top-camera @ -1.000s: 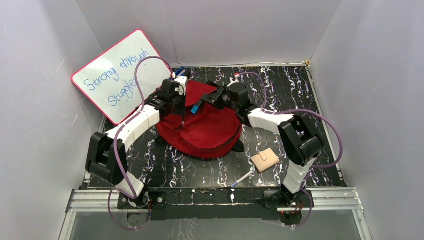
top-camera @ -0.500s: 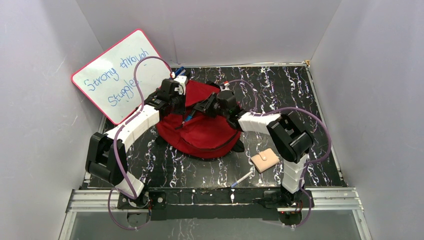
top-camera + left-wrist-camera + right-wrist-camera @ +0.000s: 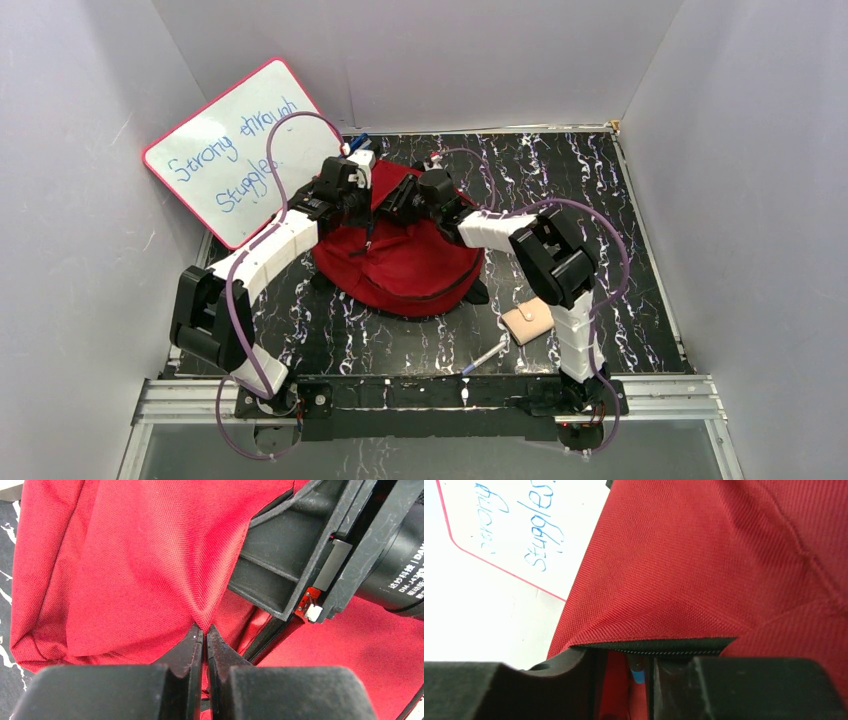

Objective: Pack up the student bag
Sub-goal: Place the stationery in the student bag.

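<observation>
far left, a whiteboard with a pink rim leans against the wall, blue handwriting across it. next comes my left gripper, its tips pressed together on a pinched-up fold of red cloth. that cloth belongs to the student bag. the bag lies in a soft heap on the black marbled table, toward the back and just left of the middle, with its left edge close to the whiteboard.

from my left wrist i see the dark body of my other tool crowding in from the upper right, right above the same stretch of fabric. my right gripper sits at the bag's upper part, close beside the left one. its fingers are spread, with a gap between them, under a black zipper edge where the cloth lifts. a small blue thing shows in that gap, narrower than the gap itself; what it is i cannot tell.

further right, near the front of the table, a pen lies slanted. just beside it rests a small beige wallet, apart from the bag.
</observation>
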Tool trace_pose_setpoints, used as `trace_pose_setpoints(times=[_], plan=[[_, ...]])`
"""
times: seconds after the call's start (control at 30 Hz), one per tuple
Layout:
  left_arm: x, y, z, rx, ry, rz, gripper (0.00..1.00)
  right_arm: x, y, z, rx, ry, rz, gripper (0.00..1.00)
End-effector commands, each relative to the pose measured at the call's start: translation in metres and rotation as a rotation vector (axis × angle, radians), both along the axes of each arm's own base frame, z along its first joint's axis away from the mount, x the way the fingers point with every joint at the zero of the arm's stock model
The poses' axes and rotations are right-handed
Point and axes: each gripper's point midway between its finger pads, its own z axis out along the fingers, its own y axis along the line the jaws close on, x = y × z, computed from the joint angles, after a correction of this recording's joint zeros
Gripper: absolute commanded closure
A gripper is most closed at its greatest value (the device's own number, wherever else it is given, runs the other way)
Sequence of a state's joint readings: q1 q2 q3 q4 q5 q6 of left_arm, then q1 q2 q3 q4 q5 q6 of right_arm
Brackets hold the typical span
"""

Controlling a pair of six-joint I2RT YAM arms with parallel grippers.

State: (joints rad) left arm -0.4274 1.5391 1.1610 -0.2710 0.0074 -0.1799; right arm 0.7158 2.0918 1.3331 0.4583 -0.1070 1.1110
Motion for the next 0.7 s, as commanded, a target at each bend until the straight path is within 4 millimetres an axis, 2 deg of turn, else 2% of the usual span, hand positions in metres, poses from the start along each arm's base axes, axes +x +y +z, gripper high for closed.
trace_pose_setpoints(times=[0.0,0.03,0.17,0.3,0.47,0.53,0.67], plan=[[0.004,-0.003,0.041,-0.054,-0.103,-0.004,1.00,0.018,-0.007,0.047,0.008,-0.137,-0.024,0.56],[0.004,-0.003,0.041,-0.054,-0.103,-0.004,1.00,0.018,-0.012,0.051,-0.006,-0.154,-0.033,0.52],[0.003,-0.004,0.037,-0.052,-0.094,-0.006,1.00,0.005,-0.038,0.043,-0.081,-0.144,-0.048,0.38],[0.004,-0.006,0.034,-0.058,-0.086,-0.013,1.00,-0.015,-0.060,0.048,-0.129,-0.163,-0.028,0.35],[0.003,-0.007,0.033,-0.055,-0.084,-0.023,1.00,-0.045,-0.098,0.073,-0.226,-0.250,-0.018,0.35],[0.001,-0.009,0.032,-0.056,-0.079,-0.046,0.98,-0.056,-0.118,0.083,-0.282,-0.276,-0.042,0.35],[-0.003,-0.016,0.040,-0.080,-0.079,-0.070,0.56,-0.083,-0.169,0.091,-0.396,-0.290,-0.121,0.35]])
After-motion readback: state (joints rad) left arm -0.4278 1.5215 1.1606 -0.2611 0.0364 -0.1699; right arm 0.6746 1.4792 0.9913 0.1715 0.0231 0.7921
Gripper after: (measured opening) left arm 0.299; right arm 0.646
